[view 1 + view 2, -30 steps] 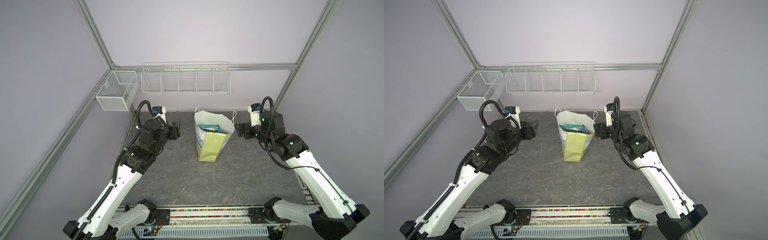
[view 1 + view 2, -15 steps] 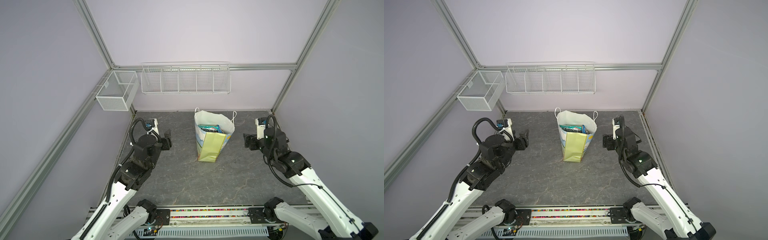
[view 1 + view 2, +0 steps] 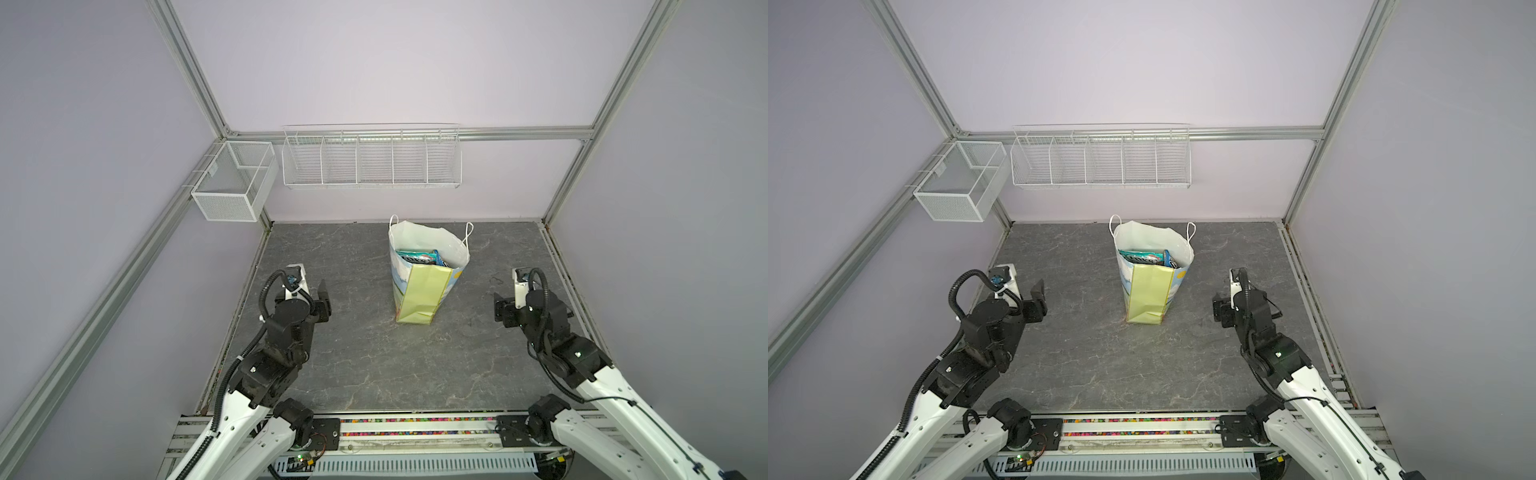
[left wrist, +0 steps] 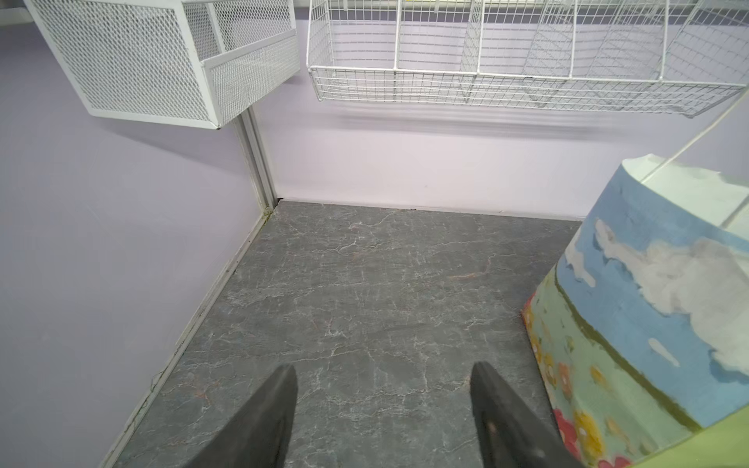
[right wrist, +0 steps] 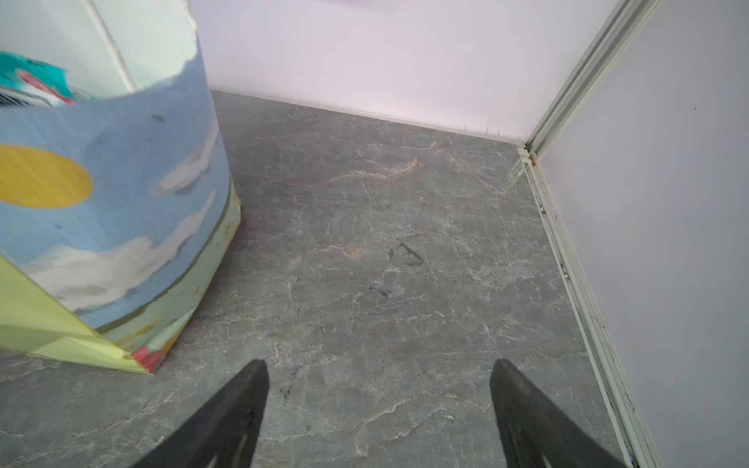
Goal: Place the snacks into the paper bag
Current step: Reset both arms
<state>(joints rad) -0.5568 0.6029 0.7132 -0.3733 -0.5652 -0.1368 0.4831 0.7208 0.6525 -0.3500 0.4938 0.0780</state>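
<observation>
The paper bag (image 3: 423, 291) (image 3: 1149, 296) stands upright and open at the middle back of the grey table. Teal and blue snacks (image 3: 419, 258) (image 3: 1144, 258) lie inside it, below the rim. My left gripper (image 3: 316, 289) (image 3: 1027, 287) hovers left of the bag, well apart from it. In the left wrist view it is open and empty (image 4: 383, 372), with the bag's printed face (image 4: 648, 304) beside it. My right gripper (image 3: 503, 306) (image 3: 1221, 308) sits right of the bag, open and empty (image 5: 379, 366). The right wrist view shows the bag (image 5: 113, 194) and a teal snack (image 5: 32, 81) inside.
A white wire shelf basket (image 3: 370, 162) hangs on the back wall. A white mesh basket (image 3: 232, 183) hangs at the back left corner. Walls and aluminium posts close the table on three sides. The arms' base rail (image 3: 415, 426) runs along the front edge.
Both arms have drawn back from the bag's rim toward the front of the table and dropped lower. Both grippers stayed open and empty. The bag has not moved.
</observation>
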